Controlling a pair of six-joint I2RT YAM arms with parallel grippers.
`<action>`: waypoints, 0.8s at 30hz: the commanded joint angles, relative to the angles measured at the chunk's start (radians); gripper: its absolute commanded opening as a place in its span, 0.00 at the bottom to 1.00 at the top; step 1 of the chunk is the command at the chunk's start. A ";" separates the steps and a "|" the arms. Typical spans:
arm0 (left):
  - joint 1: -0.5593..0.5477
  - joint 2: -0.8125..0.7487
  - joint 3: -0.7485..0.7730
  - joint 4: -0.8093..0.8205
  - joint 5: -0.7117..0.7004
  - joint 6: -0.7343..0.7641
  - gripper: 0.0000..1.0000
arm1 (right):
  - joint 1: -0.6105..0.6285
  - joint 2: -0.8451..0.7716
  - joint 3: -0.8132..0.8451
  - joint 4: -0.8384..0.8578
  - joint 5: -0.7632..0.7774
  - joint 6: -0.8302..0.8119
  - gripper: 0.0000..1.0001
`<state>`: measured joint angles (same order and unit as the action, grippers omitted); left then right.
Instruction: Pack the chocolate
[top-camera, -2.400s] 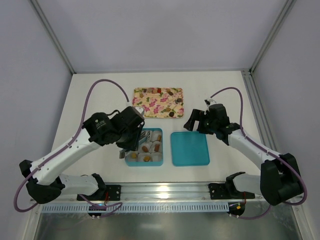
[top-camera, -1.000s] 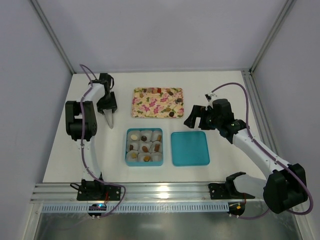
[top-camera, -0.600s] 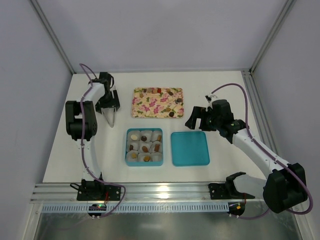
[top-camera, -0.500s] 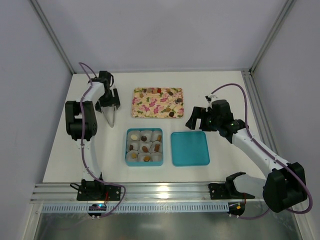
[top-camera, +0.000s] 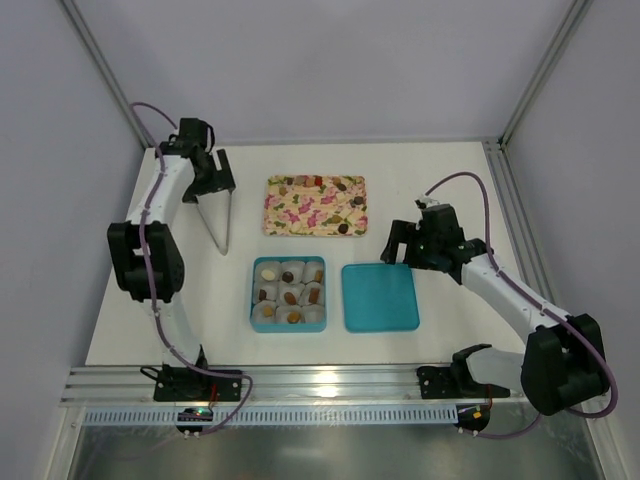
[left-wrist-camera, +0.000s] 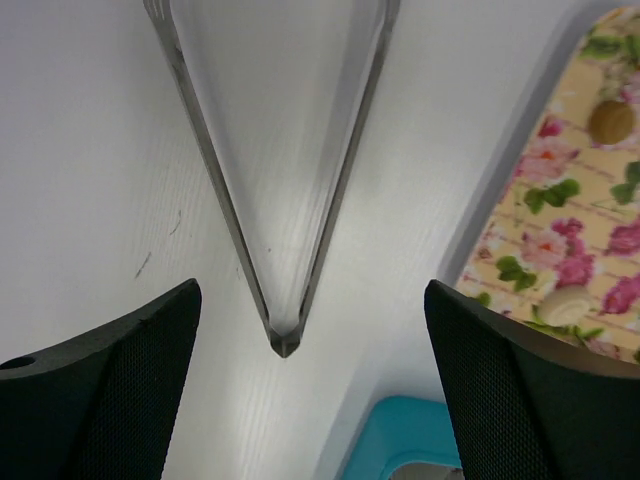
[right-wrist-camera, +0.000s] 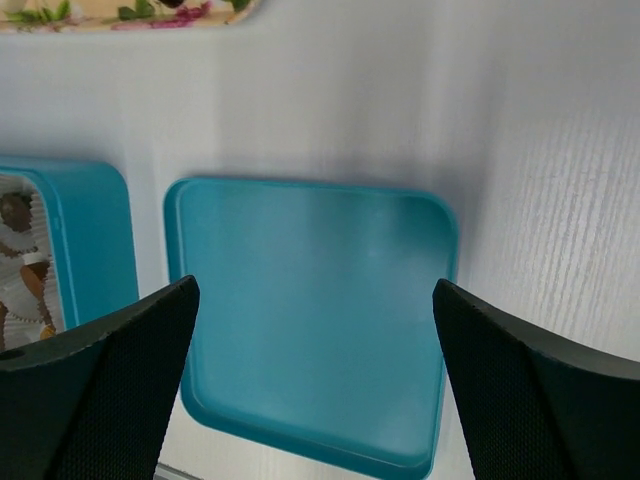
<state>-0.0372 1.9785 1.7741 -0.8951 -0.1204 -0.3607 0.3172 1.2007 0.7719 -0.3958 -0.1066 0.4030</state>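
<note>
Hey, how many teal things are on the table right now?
2. The open teal box sits in the middle of the top view; the flat teal lid lies just to its right, not touching. None appear hidden.

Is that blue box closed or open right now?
Open. Its lid lies flat beside the box, apart from it, and chocolates in paper cups show inside.

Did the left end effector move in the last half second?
Yes. The left end effector moved toward the back wall and slightly left, staying beside the floral tray.
</note>
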 joint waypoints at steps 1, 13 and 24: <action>-0.013 -0.179 -0.017 0.005 0.091 -0.047 0.89 | -0.018 0.030 -0.032 -0.014 0.033 0.039 0.98; -0.414 -0.494 -0.232 0.093 0.182 -0.164 0.89 | -0.084 0.002 -0.149 -0.051 0.065 0.131 0.84; -0.733 -0.567 -0.332 0.186 0.185 -0.238 0.89 | -0.086 0.034 -0.204 -0.037 0.061 0.188 0.69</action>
<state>-0.7265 1.4441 1.4628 -0.7750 0.0692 -0.5697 0.2371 1.2247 0.5743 -0.4488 -0.0612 0.5621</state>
